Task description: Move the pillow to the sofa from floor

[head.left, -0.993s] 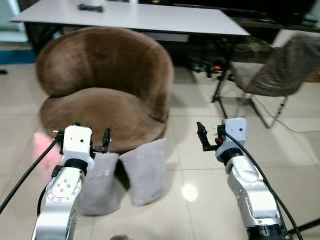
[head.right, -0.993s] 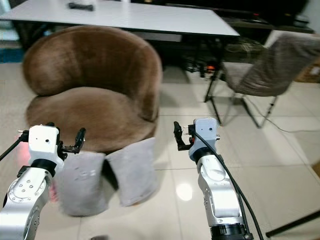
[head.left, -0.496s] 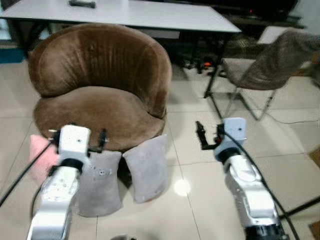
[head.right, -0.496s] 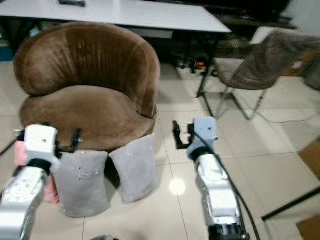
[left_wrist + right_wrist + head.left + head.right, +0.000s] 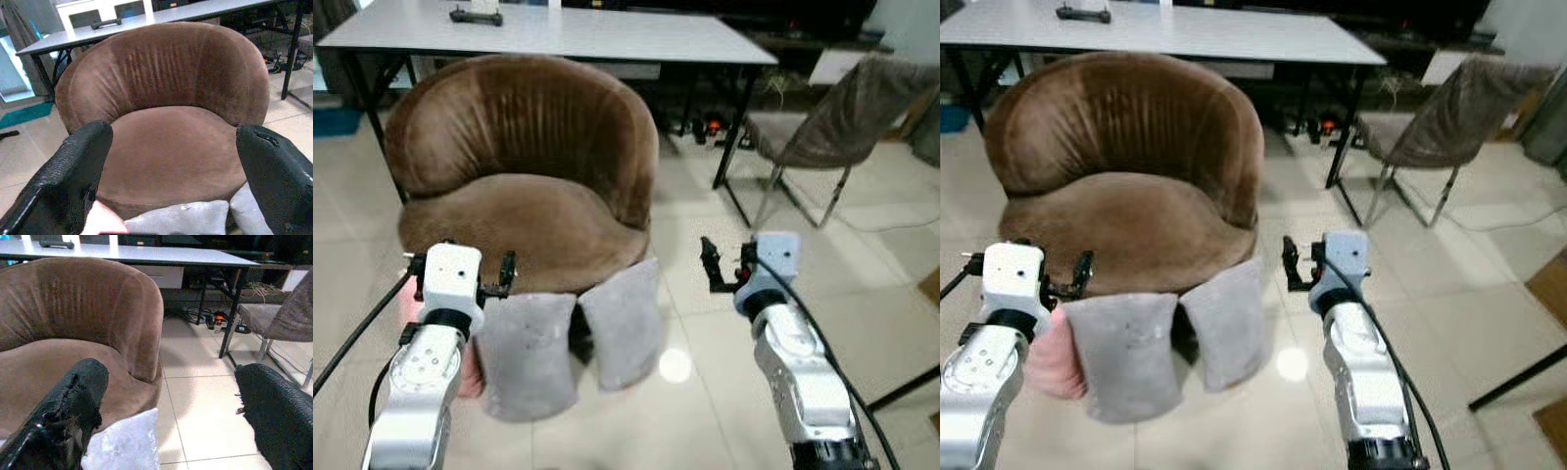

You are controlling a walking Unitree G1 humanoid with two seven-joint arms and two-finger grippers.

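— Since a moment ago, what has changed?

— Mostly the camera: the whole scene has shifted, so the robot has turned or stepped. More of the pink pillow [image 5: 1051,354] shows now, low beside the left arm. Both arms keep the same raised pose.

— Where do the pillows lie?

— Two grey pillows stand on edge on the tiled floor [image 5: 891,284], leaning against the front of the brown sofa [image 5: 524,186]. The larger grey pillow [image 5: 527,354] sits just below and in front of the left gripper [image 5: 458,279]; the smaller grey pillow [image 5: 625,325] leans next to it, nearer the middle. The pink one touches the larger grey one on its outer side.

— And the grippers?

— The left gripper hovers above the larger pillow's top edge, fingers spread wide, holding nothing. The right gripper [image 5: 724,265] hangs over bare floor to the right of the smaller pillow, apart from it, also spread wide and empty.

— Textures?

— The sofa is a round tub shape in plush velvety fabric with faint vertical ribs on its back. The grey pillows look soft and flat. Behind stand a white table [image 5: 607,34] on black legs and a grey fabric chair [image 5: 832,122] on thin metal legs.
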